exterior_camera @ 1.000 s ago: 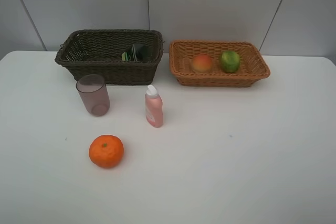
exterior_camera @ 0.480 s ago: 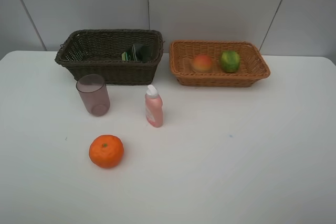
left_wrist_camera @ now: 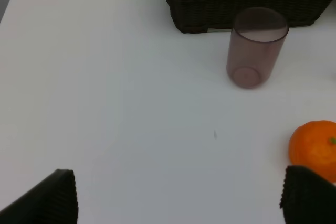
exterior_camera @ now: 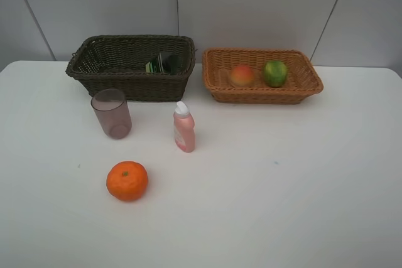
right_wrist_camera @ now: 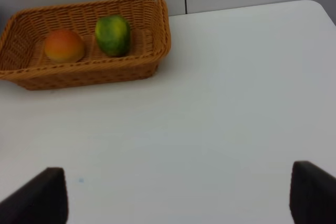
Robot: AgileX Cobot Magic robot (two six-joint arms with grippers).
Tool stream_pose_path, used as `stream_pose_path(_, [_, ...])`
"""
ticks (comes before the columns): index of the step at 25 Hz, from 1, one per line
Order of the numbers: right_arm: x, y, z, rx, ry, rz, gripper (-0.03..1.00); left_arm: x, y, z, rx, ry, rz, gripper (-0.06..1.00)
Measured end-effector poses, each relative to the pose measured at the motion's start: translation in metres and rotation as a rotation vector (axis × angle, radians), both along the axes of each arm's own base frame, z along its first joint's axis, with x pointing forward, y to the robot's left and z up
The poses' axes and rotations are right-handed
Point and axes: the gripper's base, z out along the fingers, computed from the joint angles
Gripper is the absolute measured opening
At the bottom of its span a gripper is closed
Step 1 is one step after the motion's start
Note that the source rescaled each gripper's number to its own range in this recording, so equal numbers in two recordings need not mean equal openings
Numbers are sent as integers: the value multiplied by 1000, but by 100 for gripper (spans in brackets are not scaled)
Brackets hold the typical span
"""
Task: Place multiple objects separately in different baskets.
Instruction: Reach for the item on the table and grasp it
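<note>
An orange tangerine (exterior_camera: 127,181) (left_wrist_camera: 315,148) lies on the white table near the front left. A mauve plastic cup (exterior_camera: 112,113) (left_wrist_camera: 256,46) stands before the dark brown basket (exterior_camera: 94,70) (left_wrist_camera: 210,9), which holds the dark green bottle (exterior_camera: 163,63). The pink white-capped bottle (exterior_camera: 184,128) stands upright mid-table. In the light tan basket (exterior_camera: 217,86) (right_wrist_camera: 157,40) lie the peach (exterior_camera: 242,76) (right_wrist_camera: 64,45) and the lime (exterior_camera: 275,73) (right_wrist_camera: 112,35). My left gripper (left_wrist_camera: 178,195) is open over bare table short of the cup. My right gripper (right_wrist_camera: 178,195) is open over bare table short of the tan basket. Neither arm shows in the high view.
The two baskets sit side by side at the back against a grey panelled wall (exterior_camera: 251,4). The white table (exterior_camera: 282,186) runs on well to the right of the tan basket.
</note>
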Motion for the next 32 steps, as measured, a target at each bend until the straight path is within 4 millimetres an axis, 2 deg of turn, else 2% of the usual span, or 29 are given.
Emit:
stream_pose_path(28, [0, 0, 0, -1, 0, 0, 85, 0, -1, 0, -7, -2, -5, 100])
stream_pose_path(32, [0, 0, 0, -1, 0, 0, 85, 3, -2, 16, -14, -64, -11, 100])
